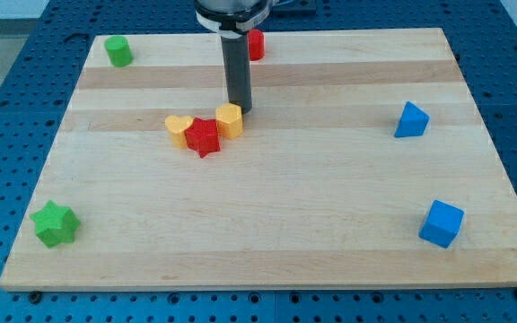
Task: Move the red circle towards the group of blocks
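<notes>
**Pushing red circle down to the cluster**

Scanning left to right: green star (55,223) at the view's bottom left, green cylinder (118,51) top left, both well apart from the action. Group sits mid-tabletop (267,242): yellow heart (179,129), red star (204,136), yellow block (230,119), touching in a row. My tip (240,109) stands just above-right of the yellow block. No jaws on this rod. Red circle (256,44) is at the top edge, partly hidden behind the rod. Best bet: swing the tip above the circle, push straight down-left, slowly. Blue triangle (411,120) and blue cube (442,223) are far right.
</notes>
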Motion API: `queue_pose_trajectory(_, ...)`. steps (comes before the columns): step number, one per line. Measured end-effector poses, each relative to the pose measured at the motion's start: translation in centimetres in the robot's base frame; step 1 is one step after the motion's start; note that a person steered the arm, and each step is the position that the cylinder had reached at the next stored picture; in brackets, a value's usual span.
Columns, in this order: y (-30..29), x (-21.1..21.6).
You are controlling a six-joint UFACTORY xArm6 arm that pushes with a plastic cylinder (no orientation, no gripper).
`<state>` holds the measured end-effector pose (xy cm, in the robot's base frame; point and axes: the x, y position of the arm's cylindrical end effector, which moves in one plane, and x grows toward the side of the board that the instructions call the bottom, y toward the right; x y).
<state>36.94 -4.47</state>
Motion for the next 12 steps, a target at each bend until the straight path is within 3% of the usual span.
queue_pose_trajectory(1,0.2,-0.7)
queue_pose_trajectory(3,14.2,-11.4)
queue_pose_trajectory(4,17.8,-17.6)
queue_pose_trajectory(5,17.0,-17.8)
queue_pose_trajectory(7,3.0,-17.4)
queue_pose_trajectory(8,-1.6,-13.4)
queue_pose_trajectory(9,-1.9,-9.3)
queue_pose_trajectory(11,1.8,-14.7)
queue_pose_trajectory(12,1.8,-13.7)
